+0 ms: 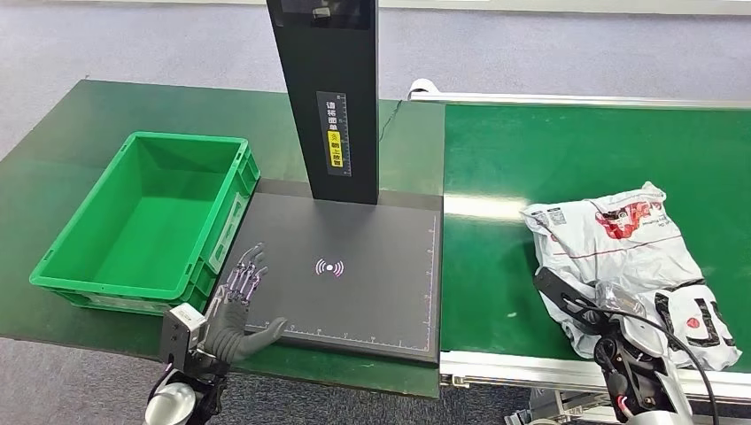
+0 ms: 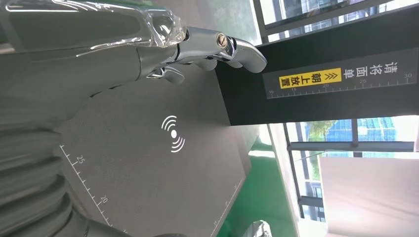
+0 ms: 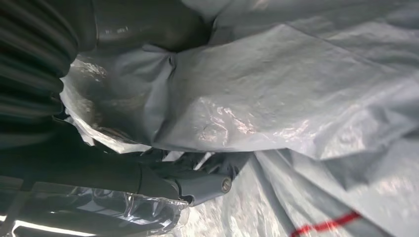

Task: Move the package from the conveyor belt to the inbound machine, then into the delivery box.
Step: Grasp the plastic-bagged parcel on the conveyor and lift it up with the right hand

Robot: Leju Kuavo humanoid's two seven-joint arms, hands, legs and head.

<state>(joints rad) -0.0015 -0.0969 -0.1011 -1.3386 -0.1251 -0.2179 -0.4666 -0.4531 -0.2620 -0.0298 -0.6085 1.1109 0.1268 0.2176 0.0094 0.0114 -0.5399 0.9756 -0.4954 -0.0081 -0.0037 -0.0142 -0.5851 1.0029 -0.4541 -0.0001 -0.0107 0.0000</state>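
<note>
The package [image 1: 620, 239], a crumpled white plastic bag with red and black print, lies on the green conveyor belt [image 1: 567, 150] at the right. My right hand [image 1: 576, 310] is at its near left corner. In the right wrist view a fold of the bag [image 3: 276, 98] sits between the thumb [image 3: 148, 24] and the dark fingers [image 3: 197, 182], so the hand grips it. My left hand [image 1: 239, 305] hovers over the near left edge of the inbound machine's dark pad [image 1: 372, 301], fingers [image 2: 222, 47] stretched out and holding nothing. The green delivery box [image 1: 226, 208] stands empty left of the pad.
The machine's black column [image 1: 332, 97] rises at the back of the pad, with a yellow label [image 2: 311, 79]. A glowing scan mark [image 1: 329, 267] lies mid-pad. The conveyor's metal rail [image 1: 531, 370] runs along the near edge. Grey floor surrounds the green table.
</note>
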